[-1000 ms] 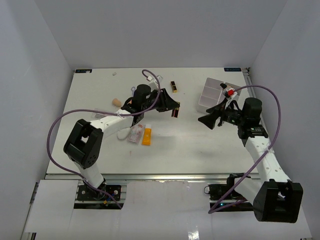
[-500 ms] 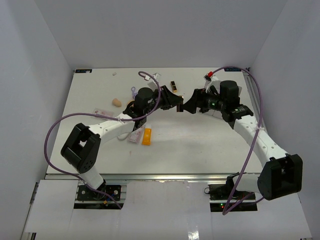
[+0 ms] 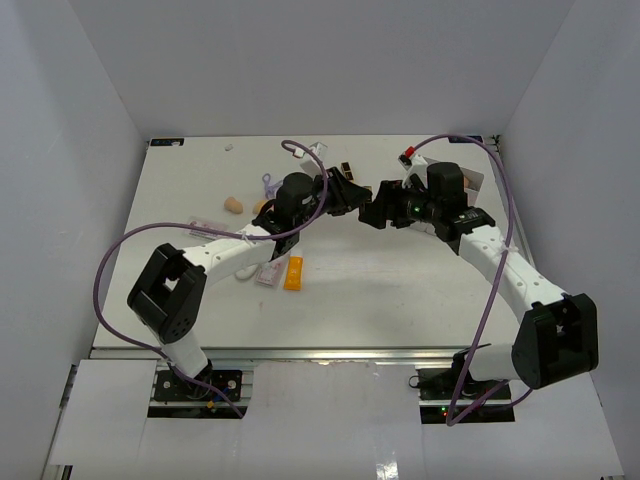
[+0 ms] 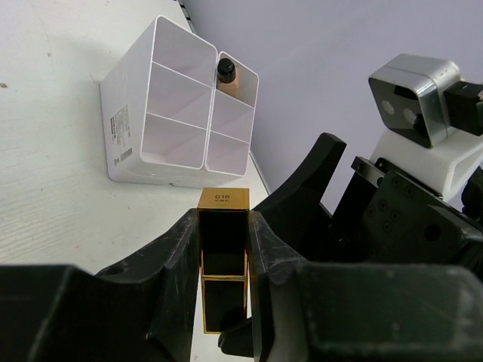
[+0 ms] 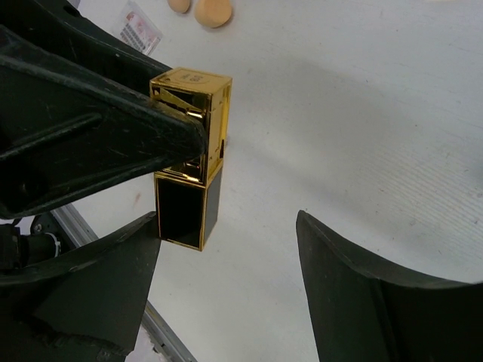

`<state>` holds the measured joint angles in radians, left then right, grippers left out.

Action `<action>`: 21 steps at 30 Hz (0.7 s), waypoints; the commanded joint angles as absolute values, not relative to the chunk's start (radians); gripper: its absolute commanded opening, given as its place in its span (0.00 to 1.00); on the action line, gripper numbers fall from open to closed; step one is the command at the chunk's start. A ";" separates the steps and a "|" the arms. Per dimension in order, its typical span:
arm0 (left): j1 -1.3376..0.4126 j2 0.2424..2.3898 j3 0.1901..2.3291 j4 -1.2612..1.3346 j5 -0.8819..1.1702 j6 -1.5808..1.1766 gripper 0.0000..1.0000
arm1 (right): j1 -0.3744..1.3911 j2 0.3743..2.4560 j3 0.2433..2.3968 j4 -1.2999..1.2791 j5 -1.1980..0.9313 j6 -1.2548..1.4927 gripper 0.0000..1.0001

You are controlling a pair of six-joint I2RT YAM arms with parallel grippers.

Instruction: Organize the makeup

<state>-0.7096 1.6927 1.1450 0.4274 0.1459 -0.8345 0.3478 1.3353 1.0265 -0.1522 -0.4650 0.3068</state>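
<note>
Black-and-gold lipstick tube [image 4: 223, 260] is pinched in the left gripper [image 3: 347, 192], with the gold cap end poking out past the fingertips. The right gripper [image 5: 226, 226] faces it with jaws spread wide. The tube's black end sits just beside the lower-left finger, can't tell if they touch. Two beige egg sponges [image 5: 213, 11] are at the top of the right wrist view. The white tray [image 4: 162, 98] is upper left in the left wrist view, with a beige bottle [image 4: 229, 78] in its top right compartment. In the top view, the orange tube [image 3: 293, 273] and pink packet [image 3: 270, 270] lie lower left of the grippers.
</note>
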 commanded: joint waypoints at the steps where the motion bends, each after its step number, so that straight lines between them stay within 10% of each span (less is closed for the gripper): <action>1: -0.721 1.699 1.192 0.439 0.127 -0.824 0.00 | 0.357 1.340 1.089 -0.129 -0.443 0.308 0.75; 21: -0.751 1.728 1.217 0.424 0.093 -0.818 0.00 | 0.362 1.364 1.076 -0.081 -0.457 0.313 0.33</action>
<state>-0.7359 1.7309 1.1672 0.4177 0.1081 -0.8242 0.3557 1.3561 1.0512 -0.1297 -0.4512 0.3152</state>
